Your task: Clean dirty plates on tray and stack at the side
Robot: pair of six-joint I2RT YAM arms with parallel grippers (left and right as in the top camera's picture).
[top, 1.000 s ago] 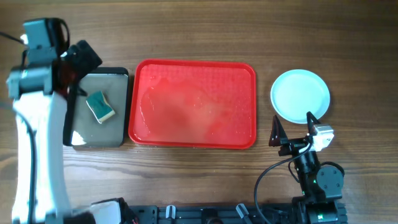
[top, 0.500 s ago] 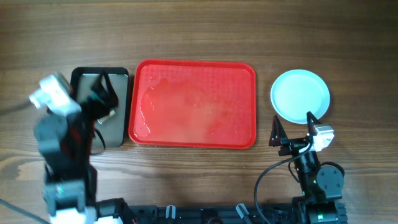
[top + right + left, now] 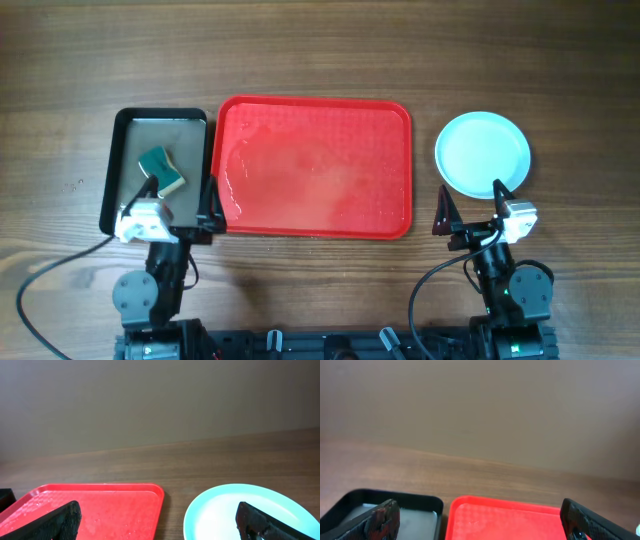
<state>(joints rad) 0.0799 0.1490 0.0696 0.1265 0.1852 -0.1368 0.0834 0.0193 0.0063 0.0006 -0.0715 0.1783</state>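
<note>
At the far left of the wooden surface [image 3: 320,50] lies a black tray [image 3: 160,113] with a green and yellow sponge [image 3: 162,172] in it. The left hand [image 3: 172,205] sits at the near end of that tray, its fingers spread as wide as they go and holding nothing. One finger is over the black tray and the other is by the near left corner of the red tray [image 3: 310,170]. The left wrist view shows both trays side by side beyond the parted fingers [image 3: 382,520].

The red tray lies in the middle, and its textured face looks wet and streaked.

To its right, apart from it, a pale turquoise plate [image 3: 483,152] rests on the wood. I cannot tell whether others lie beneath it. The right hand [image 3: 472,208] sits just nearer than the plate, also fully spread and holding nothing. Its wrist view shows the plate's rim [image 3: 240,510] just ahead.
</note>
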